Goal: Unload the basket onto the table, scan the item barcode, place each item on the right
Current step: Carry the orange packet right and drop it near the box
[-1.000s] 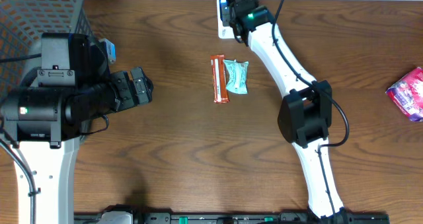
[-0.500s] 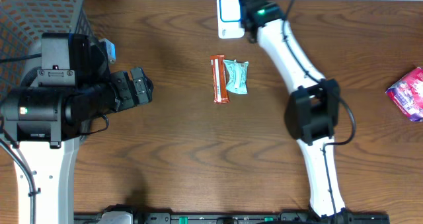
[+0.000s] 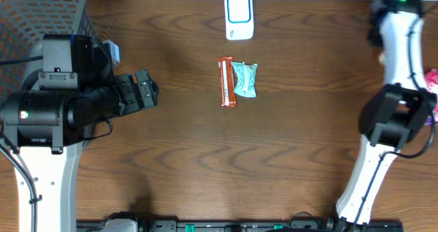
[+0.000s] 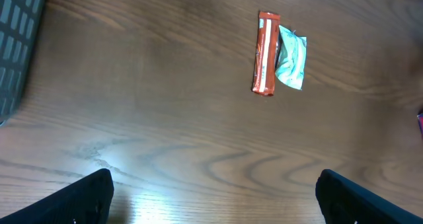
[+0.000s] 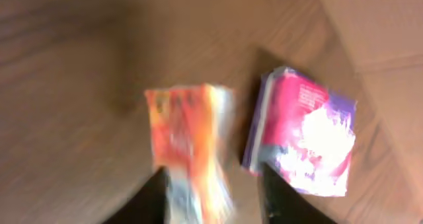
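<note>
1. The bench (image 3: 191, 157) is of brown wood. A broad stretch of bare wood lies between the two arms and along the near edge.
2. The left arm (image 3: 48, 116) is folded over the left side of the bench. Its forearm points towards the middle, and the grey basket (image 3: 34, 13) stands beside it in the far left corner.
3. The right arm (image 3: 397, 61) stretches from the near edge up along the right side. Its elbow is bent outward and its wrist is at the far right corner, close to the bench edge.
4. The left claw (image 3: 147, 89) is released, with the fingers fully wide. It faces across free wood towards the red bar (image 3: 226, 81) and the teal packet (image 3: 244, 79), well apart from both.
5. The right claw (image 5: 213, 194) is released too. Its fingers stand apart over the orange packet (image 5: 188, 131), and wood shows between the packet and one finger. This view is blurred.
6. The scanner (image 3: 239, 16) lies at the middle of the far edge, well apart from both claws.
7. The pink packet (image 5: 304, 135) lies just beside the orange packet.
8. The red bar and the teal packet lie side by side, touching, on the near side of the scanner.
</note>
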